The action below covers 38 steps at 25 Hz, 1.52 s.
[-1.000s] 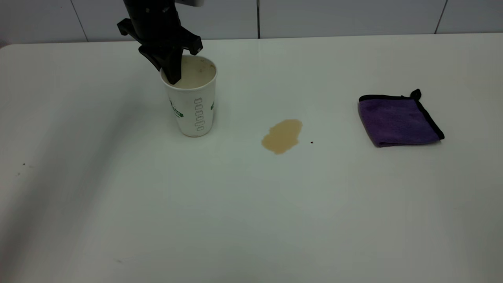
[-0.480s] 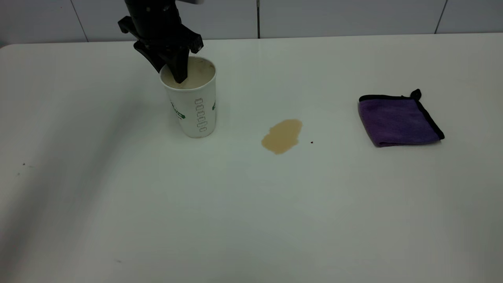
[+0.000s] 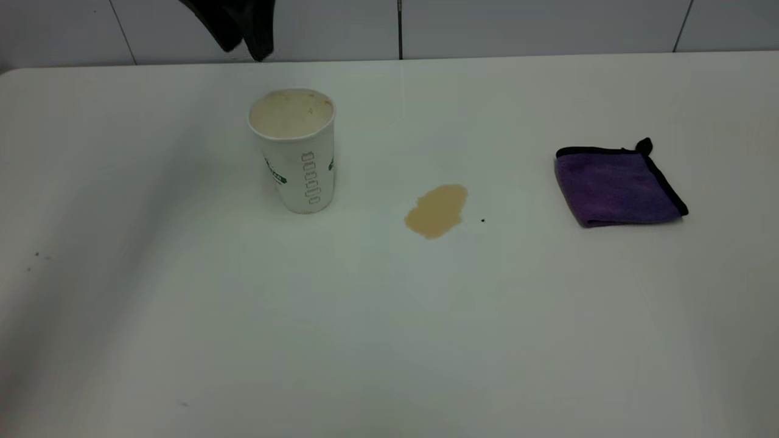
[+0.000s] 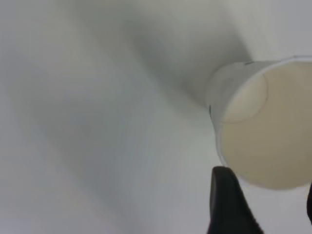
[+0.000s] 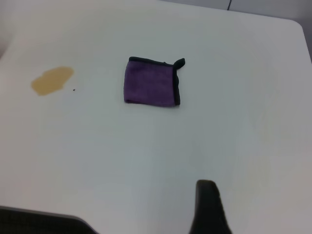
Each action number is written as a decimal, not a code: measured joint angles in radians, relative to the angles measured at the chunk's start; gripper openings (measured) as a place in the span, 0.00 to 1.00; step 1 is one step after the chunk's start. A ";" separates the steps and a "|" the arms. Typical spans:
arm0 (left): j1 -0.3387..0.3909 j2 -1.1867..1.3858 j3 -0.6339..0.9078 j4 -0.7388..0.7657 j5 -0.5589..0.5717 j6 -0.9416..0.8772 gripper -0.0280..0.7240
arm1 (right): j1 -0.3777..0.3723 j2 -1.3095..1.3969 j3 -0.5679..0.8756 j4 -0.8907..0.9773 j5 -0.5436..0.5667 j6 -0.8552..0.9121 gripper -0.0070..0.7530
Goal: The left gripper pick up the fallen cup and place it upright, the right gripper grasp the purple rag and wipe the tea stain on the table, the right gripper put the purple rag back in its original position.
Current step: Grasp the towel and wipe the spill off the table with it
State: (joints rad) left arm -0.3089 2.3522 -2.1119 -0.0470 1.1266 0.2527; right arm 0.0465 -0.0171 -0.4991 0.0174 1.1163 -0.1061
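Exterior view shows the cup (image 3: 294,150) standing upright on the white worktop (image 3: 377,316), mouth up, its tan-stained inside showing and the column of small outlined boxes on the side facing the camera. The left pincer (image 3: 243,27) hangs clear above the cup, toward 11 o'clock from its rim, at the top edge of the view, touching nothing; only its dark lower fingers show there. In the left wrist view the cup's open mouth (image 4: 265,131) lies just beyond a black fingertip (image 4: 226,200), and a sliver of the other finger sits at the picture's far edge, so the left pincer is spread wide with nothing between the fingers. The tea stain (image 3: 437,210) sits at about 4 o'clock from the cup, apart from it, with a tiny black speck (image 3: 482,220) just beside it at 3 o'clock. The purple rag (image 3: 618,187) lies flat and folded well apart at 3 o'clock from the stain, its black loop at the far corner. In the right wrist view the rag (image 5: 150,88) and the stain (image 5: 51,80) lie on the worktop far below; one black finger (image 5: 208,207) of the right pincer shows, and that pincer is spread open.
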 joint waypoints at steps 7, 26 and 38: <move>-0.041 -0.206 0.000 0.004 0.038 0.000 0.61 | 0.000 0.000 0.000 0.000 0.000 0.000 0.74; -0.129 -0.837 0.106 0.067 0.038 -0.152 0.73 | 0.000 0.000 0.000 0.000 0.000 0.000 0.74; -0.129 -1.259 0.983 0.071 0.038 -0.226 0.74 | 0.000 0.000 0.000 0.000 0.000 0.000 0.74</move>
State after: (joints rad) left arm -0.4379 1.0934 -1.1291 0.0237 1.1646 0.0269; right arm 0.0465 -0.0171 -0.4991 0.0174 1.1163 -0.1061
